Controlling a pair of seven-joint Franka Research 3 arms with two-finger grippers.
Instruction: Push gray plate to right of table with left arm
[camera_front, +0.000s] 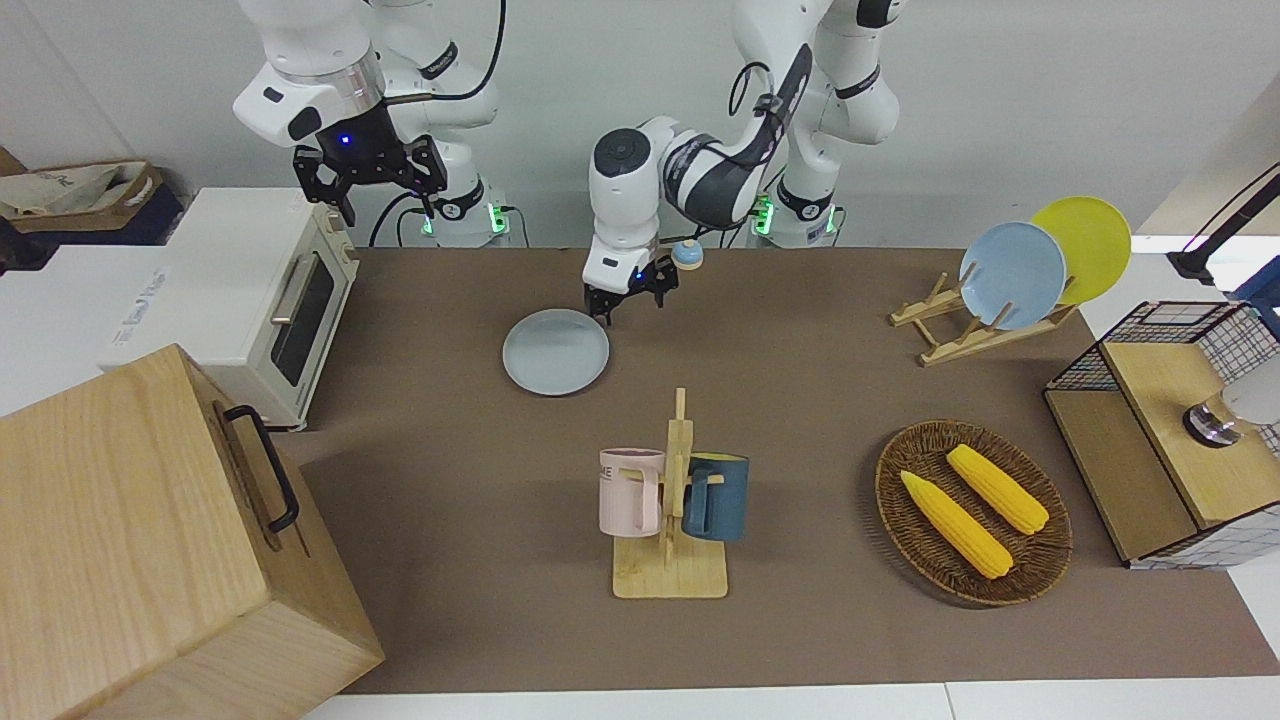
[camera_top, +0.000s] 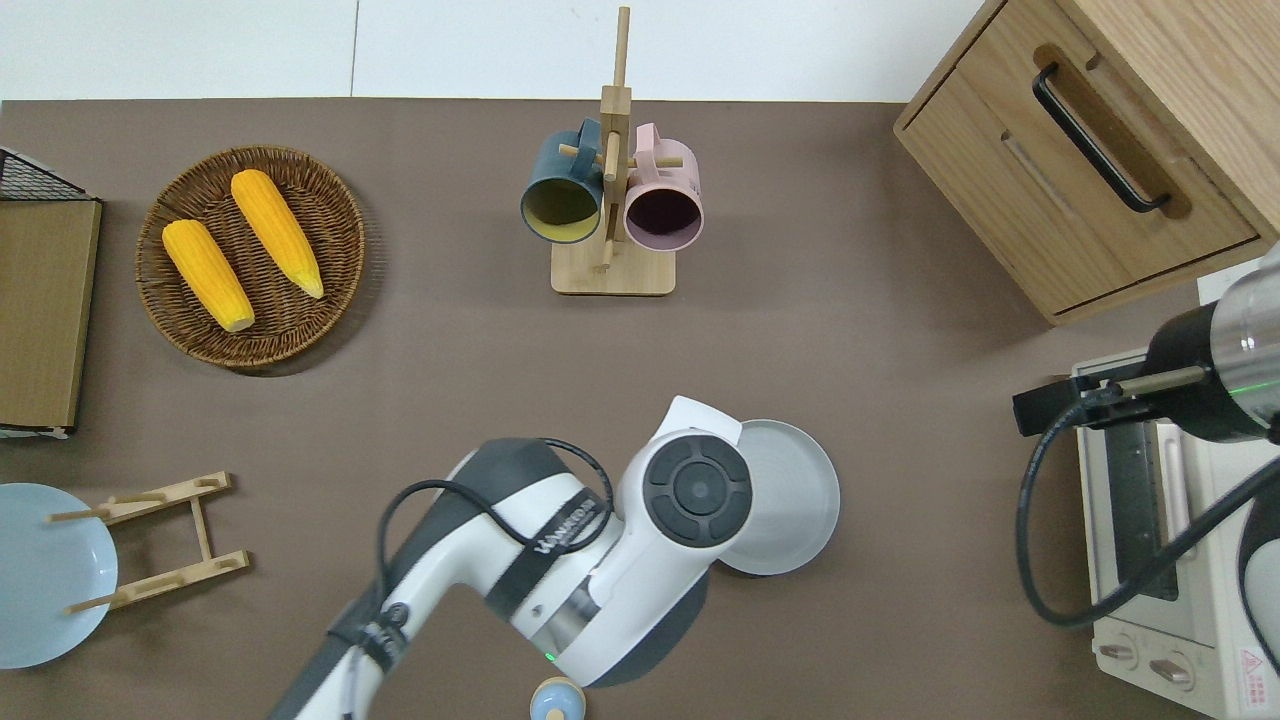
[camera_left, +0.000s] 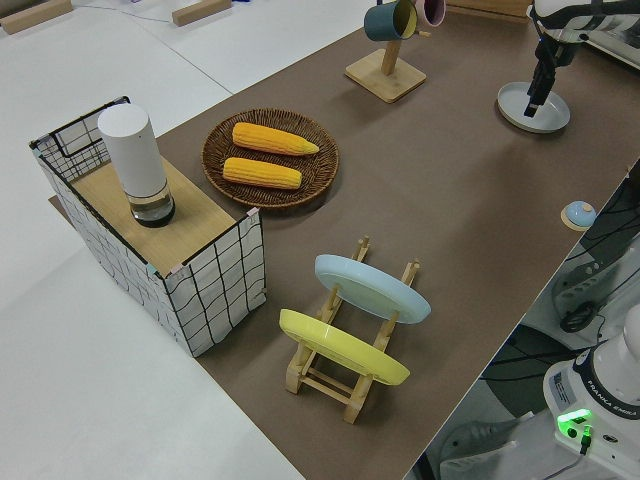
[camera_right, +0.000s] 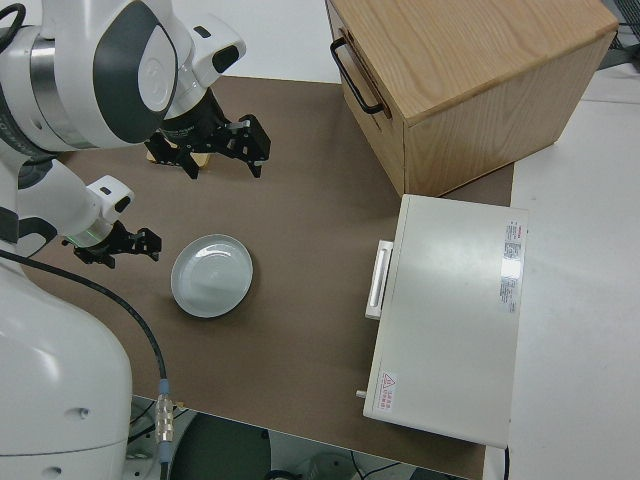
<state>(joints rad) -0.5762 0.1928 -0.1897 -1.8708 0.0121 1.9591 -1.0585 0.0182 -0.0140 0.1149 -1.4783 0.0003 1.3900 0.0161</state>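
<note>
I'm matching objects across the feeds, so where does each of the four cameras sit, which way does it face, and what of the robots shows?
Front view: across the table, facing the robots; both arms show, left gripper beside the gray plate.
Overhead view: looking straight down; the left arm covers part of the gray plate.
Left side view: raised at the left arm's end, looking along the table; left gripper shows.
Right side view: above the parked right arm; right gripper shows.
Shared: every view shows the gray plate.
</note>
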